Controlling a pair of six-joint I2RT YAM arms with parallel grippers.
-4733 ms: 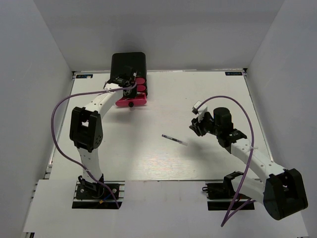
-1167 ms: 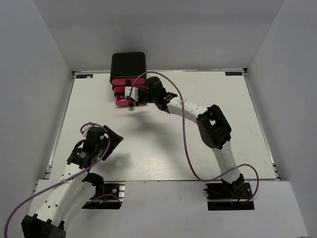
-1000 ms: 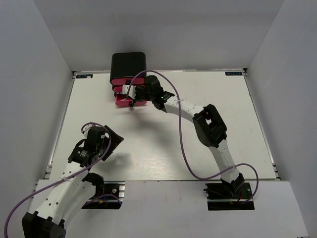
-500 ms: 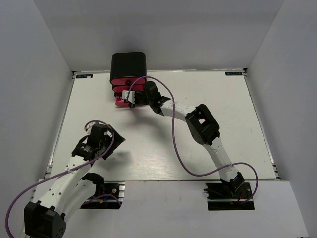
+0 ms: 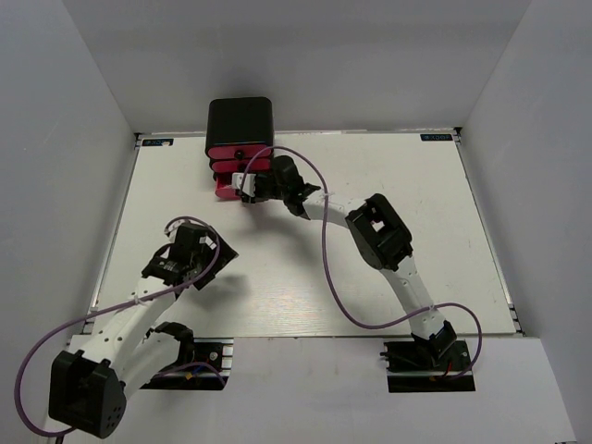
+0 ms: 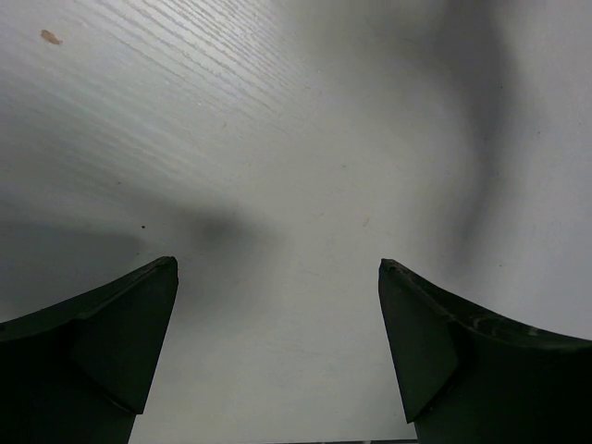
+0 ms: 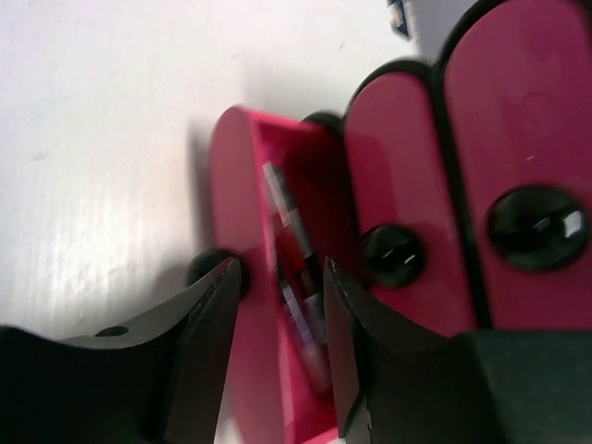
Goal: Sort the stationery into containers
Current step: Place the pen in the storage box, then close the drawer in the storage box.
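The containers are a black box [image 5: 240,118] at the table's far edge holding three pink drawers [image 5: 239,153] with black knobs. The bottom drawer [image 7: 236,166] is pulled out, and red and dark pens [image 7: 294,240] lie in it, blurred. My right gripper [image 7: 280,268] hangs just above this drawer, open, with the pens showing through the gap below its fingers. In the top view it [image 5: 248,185] is at the drawer's front. My left gripper [image 6: 277,268] is wide open over bare table, seen in the top view [image 5: 211,257] at the near left.
The middle drawer [image 7: 388,148] and top drawer [image 7: 518,120] are shut. The right arm's purple cable [image 5: 326,268] loops over the table's middle. White walls enclose the table on three sides.
The right gripper has slid a little toward the near side over the open drawer and its jaws have parted. The left arm has drifted slightly forward and to the right.
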